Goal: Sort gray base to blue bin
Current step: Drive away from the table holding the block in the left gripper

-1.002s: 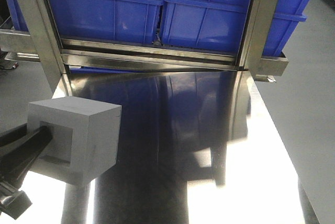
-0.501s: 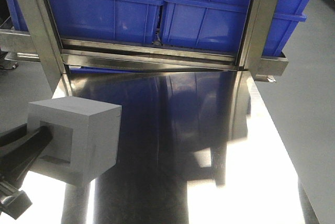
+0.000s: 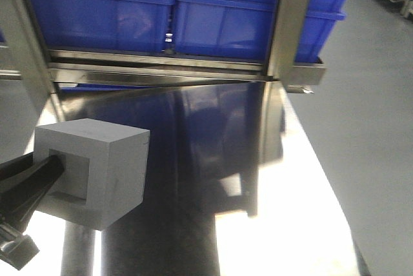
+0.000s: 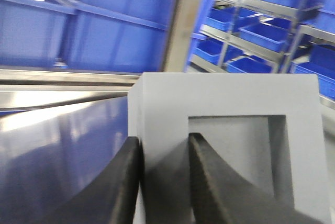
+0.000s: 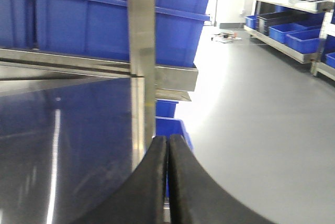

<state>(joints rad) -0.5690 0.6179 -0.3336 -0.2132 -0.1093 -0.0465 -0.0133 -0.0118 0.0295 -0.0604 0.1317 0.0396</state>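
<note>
At the near left, my left gripper [image 4: 163,150] is clamped narrow on the gray base [image 3: 97,173]: one finger sits inside the square recess, the other presses the outer face, and one wall of the block is pinched between them. The recess faces near and left, toward the wrist, so the solid faces point away to the far right. The block hangs over the near left of the steel tabletop [image 3: 193,160]; it clears the surface. The blue bin [image 3: 97,18] holding red things lies straight to the far side of the block on the rack, its rim higher than the block's top, with a second blue bin [image 3: 219,24] just beside it on the right. I judge the carry has to go round to the right as I turn, and the left arm is the one placed for it. Right of the steel post [image 5: 141,35], my right gripper [image 5: 167,156] has its fingers pressed together on nothing.
</note>
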